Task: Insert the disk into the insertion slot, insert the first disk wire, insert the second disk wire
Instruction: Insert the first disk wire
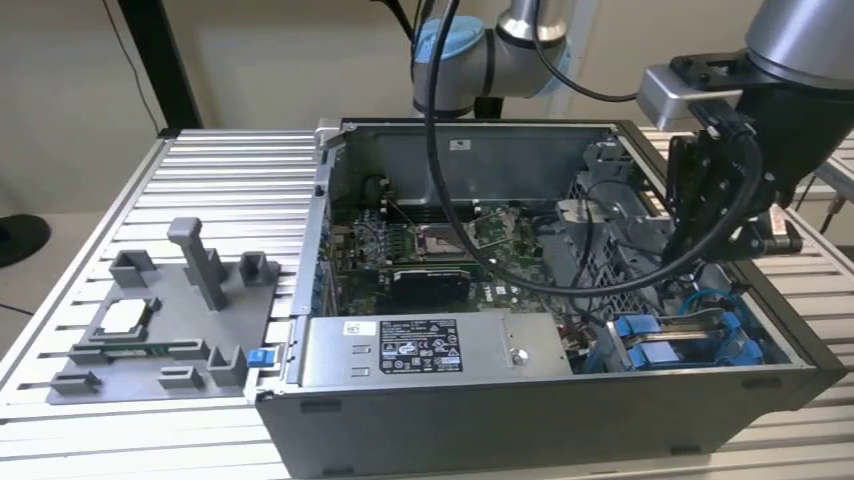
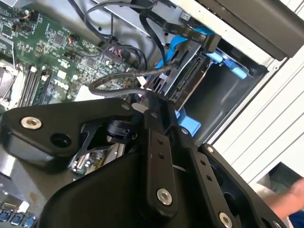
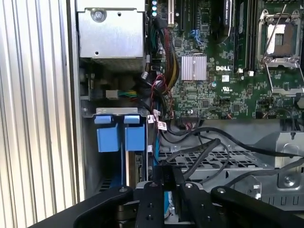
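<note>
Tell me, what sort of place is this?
Probably a robotics lab or test bench for computer assembly: a robot arm hangs over an open computer case, which sits on a slatted metal table beside a grey parts fixture.

Grey power supply (image 1: 414,350) beside the green motherboard (image 1: 367,250) — grey fixture plate (image 1: 147,340) on slatted table (image 1: 227,170).

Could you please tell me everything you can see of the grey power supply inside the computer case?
The power supply is a boxy unit that looks like bare grey sheet metal. It lies flat inside the open computer case, along the wall nearest the camera in the exterior view, beside the motherboard. A white sticker with a black printed panel sits on its upper face. It sits level, with nothing resting on it. In the first wrist view, a bundle of yellow, red and black wires runs past one end.
</note>
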### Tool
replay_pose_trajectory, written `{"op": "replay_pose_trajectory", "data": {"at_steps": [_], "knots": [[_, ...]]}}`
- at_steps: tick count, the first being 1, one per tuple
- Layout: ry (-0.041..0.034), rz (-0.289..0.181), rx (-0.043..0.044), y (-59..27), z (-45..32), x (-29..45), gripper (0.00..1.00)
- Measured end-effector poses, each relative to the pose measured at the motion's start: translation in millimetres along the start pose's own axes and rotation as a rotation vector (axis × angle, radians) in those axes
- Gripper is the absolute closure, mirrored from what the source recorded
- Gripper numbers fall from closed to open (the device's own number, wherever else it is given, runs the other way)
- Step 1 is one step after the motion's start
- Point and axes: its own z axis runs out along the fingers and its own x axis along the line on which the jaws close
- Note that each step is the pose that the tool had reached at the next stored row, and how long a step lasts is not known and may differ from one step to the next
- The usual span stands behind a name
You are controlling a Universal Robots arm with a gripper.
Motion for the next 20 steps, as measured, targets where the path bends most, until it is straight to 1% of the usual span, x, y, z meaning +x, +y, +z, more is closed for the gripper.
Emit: {"op": "replay_pose_trajectory", "data": {"at_steps": [3, 7, 10, 12, 13, 16, 20], "knots": [[-0.0003, 0.0, 0.0, -10.2, 2.2, 1.9, 1.0], [-0.0003, 0.0, -0.0003, -21.5, 5.7, 5.4, 1.0], [-0.0002, 0.0, -0.0007, -28.4, 9.0, 8.3, 1.0], [-0.0002, 0.0, -0.0024, -31.6, 11.3, 10.1, 1.0], [0.0, 0.0, -0.0052, -33.1, 11.9, 10.9, 1.0], [0.0005, 0.001, -0.0208, -36.7, 13.7, 12.5, 1.0], [0.0023, 0.003, -0.0549, -43.7, 15.1, 14.4, 1.0]]}}
